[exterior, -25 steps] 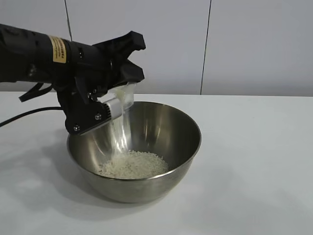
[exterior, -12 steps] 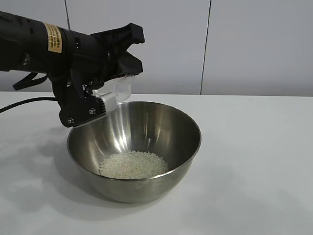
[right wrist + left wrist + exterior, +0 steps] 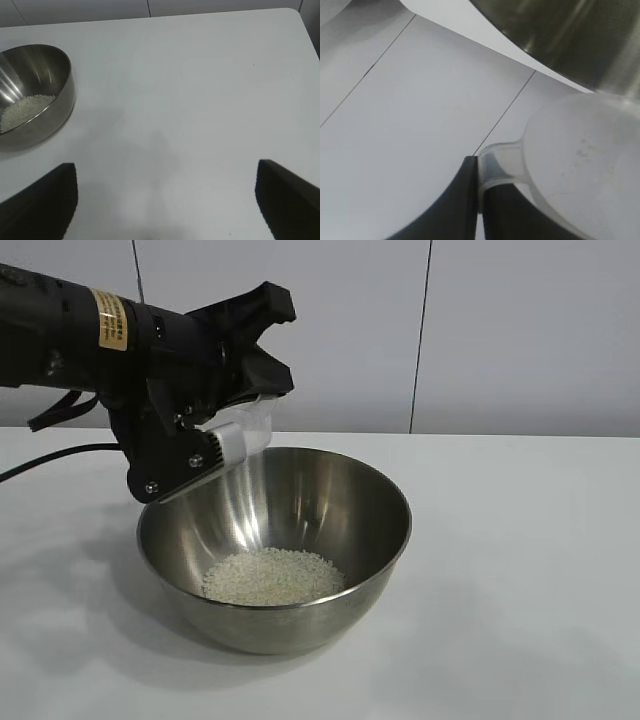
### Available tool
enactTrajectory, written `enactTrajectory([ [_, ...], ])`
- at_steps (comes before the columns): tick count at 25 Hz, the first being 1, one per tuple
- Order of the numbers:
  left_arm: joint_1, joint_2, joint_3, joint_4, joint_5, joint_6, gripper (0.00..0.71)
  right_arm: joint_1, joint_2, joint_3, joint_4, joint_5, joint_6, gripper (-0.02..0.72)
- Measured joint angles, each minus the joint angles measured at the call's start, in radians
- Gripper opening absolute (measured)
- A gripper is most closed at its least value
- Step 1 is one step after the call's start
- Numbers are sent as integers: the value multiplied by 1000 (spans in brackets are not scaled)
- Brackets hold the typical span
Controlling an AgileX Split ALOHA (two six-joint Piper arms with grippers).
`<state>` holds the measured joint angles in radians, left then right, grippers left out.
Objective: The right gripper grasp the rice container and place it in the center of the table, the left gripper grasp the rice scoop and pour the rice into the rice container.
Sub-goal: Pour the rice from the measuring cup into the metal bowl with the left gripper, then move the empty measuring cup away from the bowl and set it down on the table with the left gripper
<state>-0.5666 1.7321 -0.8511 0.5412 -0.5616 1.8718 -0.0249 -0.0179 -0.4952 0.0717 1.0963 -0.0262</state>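
Our left pincer [image 3: 245,430], clamped on the cup [image 3: 248,432], should turn back upright and lift away from the bowl [image 3: 275,545]; the cup seems empty.

Right hand [image 3: 165,200]: two dark fingertips show at the lower left and lower right corners of the frame, set wide apart, touching nothing.
Rice container [image 3: 47,107]: shiny steel bowl at the upper left edge, partly cut off, standing on the desk.
Rice [image 3: 25,110]: white heap inside the bowl.
Desk [image 3: 200,100]: plain white surface filling the frame.
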Motion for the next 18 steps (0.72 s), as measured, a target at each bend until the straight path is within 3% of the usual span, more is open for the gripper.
enactTrajectory([
  [4, -18, 0, 32, -18, -236, -514, 6, 0, 0, 0, 0, 0, 0, 661],
  [8, -30, 0, 64, -198, -433, -977, 6, 0, 0, 0, 0, 0, 0, 661],
  [13, -30, 0, 103, -494, -556, -1265, 6, 0, 0, 0, 0, 0, 0, 661],
  [18, -18, -18, 179, -729, -572, -1478, 6, 0, 0, 0, 0, 0, 0, 661],
])
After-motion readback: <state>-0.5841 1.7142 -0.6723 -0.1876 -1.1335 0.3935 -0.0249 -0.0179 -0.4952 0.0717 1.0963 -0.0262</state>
